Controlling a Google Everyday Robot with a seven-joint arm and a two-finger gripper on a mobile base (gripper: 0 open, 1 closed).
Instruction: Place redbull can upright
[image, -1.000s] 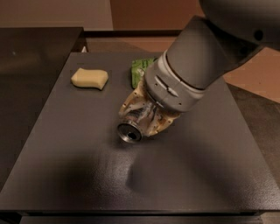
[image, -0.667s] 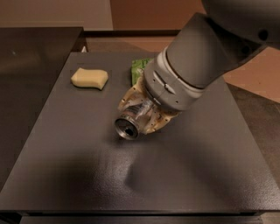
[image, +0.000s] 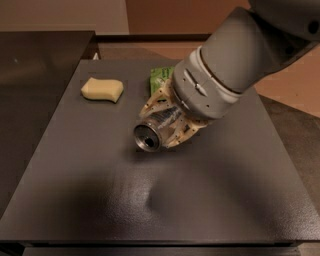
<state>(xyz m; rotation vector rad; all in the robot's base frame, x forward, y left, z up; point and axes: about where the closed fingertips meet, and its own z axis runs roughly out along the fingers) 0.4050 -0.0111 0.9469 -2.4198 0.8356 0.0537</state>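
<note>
As it grips redbull can, end effector hovers over table.

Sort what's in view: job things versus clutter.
Job: slim silvery metal drink can, tilted, gripped by the tool over mid-table; dark grey tabletop.
Lying about: pale yellow spongy block, back left; green snack bag, behind the tool.

The redbull can is a slim metal can with a dark, shiny body and a round silver end. It is not upright but steeply tilted, with the silver end facing down and left toward the camera. The gripper grips its body with cream fingers on either side, over the middle of the dark table.
</note>
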